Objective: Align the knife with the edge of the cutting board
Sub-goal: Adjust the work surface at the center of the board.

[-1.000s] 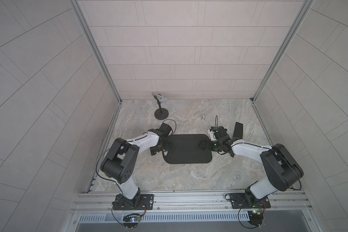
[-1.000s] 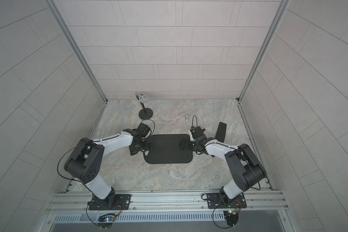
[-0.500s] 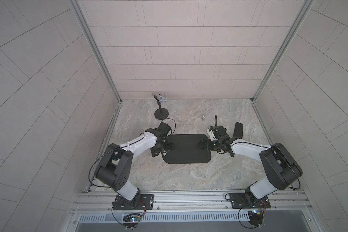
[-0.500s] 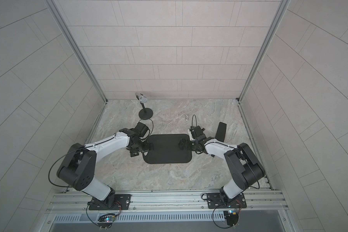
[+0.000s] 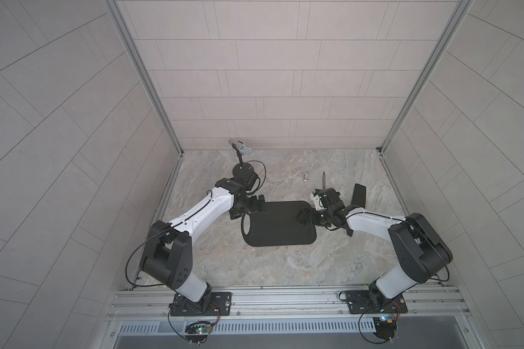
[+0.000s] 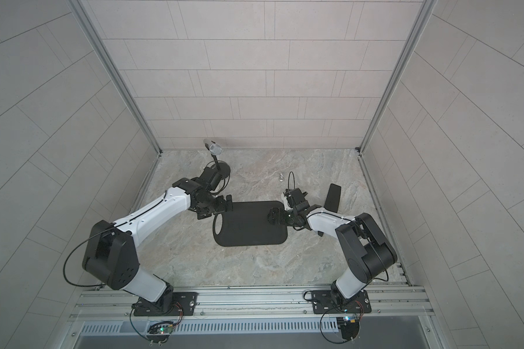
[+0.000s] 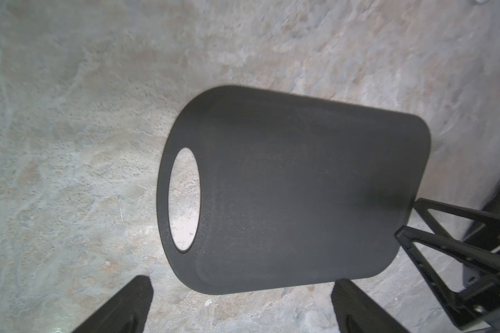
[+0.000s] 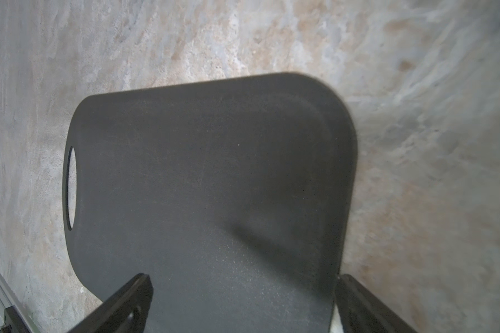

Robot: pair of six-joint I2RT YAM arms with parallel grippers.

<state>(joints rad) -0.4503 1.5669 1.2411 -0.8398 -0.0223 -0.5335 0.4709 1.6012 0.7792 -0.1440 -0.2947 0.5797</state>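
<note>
Both grippers stand fully open and empty. I see the left gripper (image 5: 248, 208) at the hole end of the board (image 5: 279, 226) and the right gripper (image 5: 307, 211) over the opposite end. The knife (image 5: 358, 193) lies flat on the table (image 5: 285, 272) past that end, near the board but apart, angled to its edge. I judge it stiff, light and thin, likely to slide. Grip the narrow handle; the flat blade offers no purchase.

The knife (image 5: 359, 193) is partly hidden behind the right arm (image 5: 372, 220).
</note>
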